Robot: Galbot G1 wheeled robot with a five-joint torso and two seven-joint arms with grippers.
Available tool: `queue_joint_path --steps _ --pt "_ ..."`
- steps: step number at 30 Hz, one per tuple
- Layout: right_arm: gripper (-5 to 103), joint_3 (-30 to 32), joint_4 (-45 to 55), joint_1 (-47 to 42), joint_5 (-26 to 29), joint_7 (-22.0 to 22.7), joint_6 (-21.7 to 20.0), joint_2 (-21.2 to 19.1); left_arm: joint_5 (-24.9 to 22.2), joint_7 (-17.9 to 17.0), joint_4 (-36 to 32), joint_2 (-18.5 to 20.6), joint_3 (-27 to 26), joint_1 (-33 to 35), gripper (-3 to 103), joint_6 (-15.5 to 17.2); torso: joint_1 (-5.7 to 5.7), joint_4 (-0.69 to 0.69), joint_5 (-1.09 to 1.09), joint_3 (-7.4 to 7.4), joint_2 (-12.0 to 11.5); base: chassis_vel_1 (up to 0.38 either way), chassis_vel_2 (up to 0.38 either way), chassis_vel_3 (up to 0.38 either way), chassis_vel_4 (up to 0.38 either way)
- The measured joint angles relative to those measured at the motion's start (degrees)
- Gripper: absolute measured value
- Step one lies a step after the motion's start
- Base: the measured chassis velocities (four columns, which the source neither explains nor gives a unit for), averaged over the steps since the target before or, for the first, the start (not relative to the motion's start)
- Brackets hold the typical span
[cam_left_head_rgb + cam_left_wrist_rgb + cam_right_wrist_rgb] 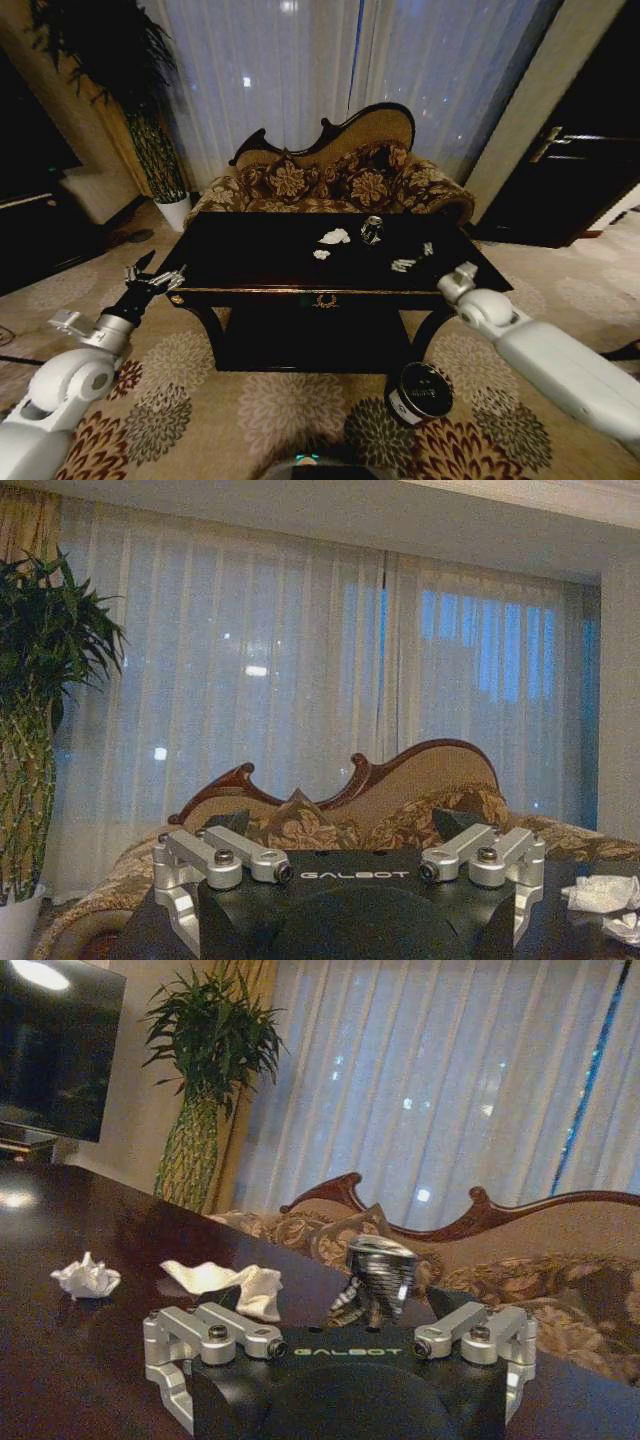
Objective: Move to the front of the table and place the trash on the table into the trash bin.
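Left gripper (155, 275) spread and empty off the table's (250, 270) left front corner; right gripper (455, 280) at the right front edge, fingers spread and empty. Robot stands before the table, picking seemingly about to start: paper wads (335, 237), crushed silvery can (372, 230) lie mid-top. Trash bin (420, 392) on the carpet below right arm, contents unseen.

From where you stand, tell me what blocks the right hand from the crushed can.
Nothing visible does. The right hand is at the table's front right edge; bare tabletop lies between it and the crushed can.
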Motion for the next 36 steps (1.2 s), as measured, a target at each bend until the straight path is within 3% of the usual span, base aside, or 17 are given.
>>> queue_joint_path --steps 5,10,19,31,36 --pt "100 -7.6 -6.3 8.4 0.6 -0.5 -0.1 4.2 0.0 0.0 0.0 0.0 0.0 0.0 100 0.0 0.00 0.01 0.01 0.00 0.0 0.000 0.000 0.000 0.000" --pt "100 -9.1 -9.2 11.7 1.0 -1.0 0.2 6.2 0.0 0.0 0.0 0.0 0.0 0.0 100 0.0 0.00 0.01 -0.01 0.00 0.0 0.000 0.000 0.000 0.000" --pt "100 -9.2 -11.4 12.4 1.3 -2.4 0.8 6.5 0.0 0.0 0.0 0.0 0.0 0.0 100 0.0 -0.01 -0.02 -0.01 -0.01 0.0 0.000 0.000 0.000 0.000" --pt "100 -13.5 -23.0 18.6 -0.2 -4.2 2.3 13.2 0.0 0.0 0.0 0.0 0.0 0.0 100 0.0 -0.01 0.00 -0.02 0.00 0.0 0.000 0.000 0.000 0.000" --pt "100 -15.1 -24.2 20.0 -0.7 -4.3 2.6 14.3 0.0 0.0 0.0 0.0 0.0 0.0 100 0.0 -0.01 0.00 -0.02 0.00 0.0 0.000 0.000 0.000 0.000"
